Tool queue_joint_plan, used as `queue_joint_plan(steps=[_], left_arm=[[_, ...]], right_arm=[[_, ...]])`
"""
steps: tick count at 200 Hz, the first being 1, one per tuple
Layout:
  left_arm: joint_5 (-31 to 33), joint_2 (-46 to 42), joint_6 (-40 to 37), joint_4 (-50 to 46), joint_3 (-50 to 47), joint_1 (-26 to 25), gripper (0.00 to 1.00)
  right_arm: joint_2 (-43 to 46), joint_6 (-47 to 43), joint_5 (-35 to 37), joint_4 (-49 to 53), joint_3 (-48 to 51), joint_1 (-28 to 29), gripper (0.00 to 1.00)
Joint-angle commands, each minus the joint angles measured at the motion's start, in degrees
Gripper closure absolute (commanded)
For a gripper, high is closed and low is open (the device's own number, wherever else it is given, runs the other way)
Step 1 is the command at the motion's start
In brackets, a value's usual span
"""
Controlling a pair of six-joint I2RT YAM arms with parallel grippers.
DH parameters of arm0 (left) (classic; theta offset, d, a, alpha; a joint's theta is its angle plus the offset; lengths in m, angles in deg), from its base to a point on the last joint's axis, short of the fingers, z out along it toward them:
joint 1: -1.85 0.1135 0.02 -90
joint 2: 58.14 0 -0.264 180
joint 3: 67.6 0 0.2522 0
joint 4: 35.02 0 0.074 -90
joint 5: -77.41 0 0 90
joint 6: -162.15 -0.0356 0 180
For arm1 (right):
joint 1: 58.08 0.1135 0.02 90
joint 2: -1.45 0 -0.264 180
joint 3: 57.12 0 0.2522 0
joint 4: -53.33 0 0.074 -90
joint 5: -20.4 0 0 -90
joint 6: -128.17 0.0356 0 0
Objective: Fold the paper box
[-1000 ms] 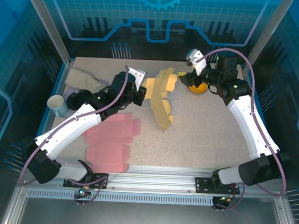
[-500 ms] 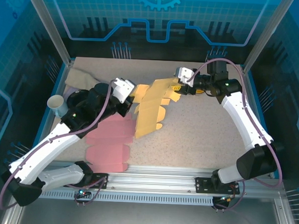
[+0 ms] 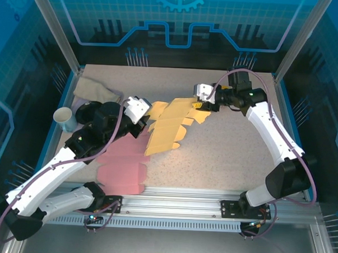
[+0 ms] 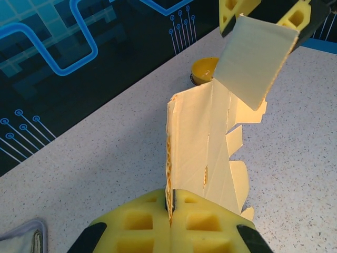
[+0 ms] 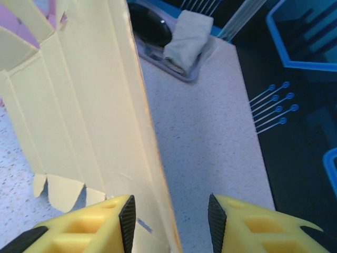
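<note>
The flat yellow paper box [image 3: 168, 125] hangs tilted over the table's middle, stretched between both arms. My left gripper [image 3: 142, 111] pinches its left edge; in the left wrist view the pads [image 4: 196, 221] are pressed together on the corrugated edge of the box [image 4: 202, 142]. My right gripper [image 3: 199, 103] is at the box's far right flap. In the right wrist view its jaws [image 5: 168, 216] stand apart, with the panel's edge [image 5: 79, 121] between them, close to the left finger. The left wrist view shows that flap [image 4: 255, 58] between the right fingers.
Pink flat box sheets [image 3: 125, 161] lie on the table under my left arm. A pale cup [image 3: 65, 118] and a beige cloth [image 3: 95, 89] sit at the left side. A yellow round object [image 4: 204, 68] rests near the back wall.
My left gripper has drawn the yellow box leftward and nearer, laying it flatter. The right gripper has come left from the yellow round object to the box's right flap.
</note>
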Motion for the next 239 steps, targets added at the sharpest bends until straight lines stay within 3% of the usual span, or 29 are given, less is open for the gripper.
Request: queue_joint_plan(steps=[1,88,170,239], left_arm=[[-1.25,-1.66,-1.06,2.44,-0.75,-0.12,1.0],[-0.11,-3.08,-1.68,2.25,-2.65,-0.09,1.0],[-0.27,-2.96,-1.54,2.36,-2.98,-0.22,1.0],[1.58,-2.07,-1.82,1.84,-3.26,-0.31,1.0]], right_arm=[[-0.96,-3.27,0.79,5.64,-2.12,1.52,0.58],[0.58,-5.07,4.23,9.06,-3.46,1.7,0.68],[1.39,-5.85,6.62,10.4,-3.48,2.67,0.7],[1.51,-6.55,10.25,11.24,-4.33,3.98,0.93]])
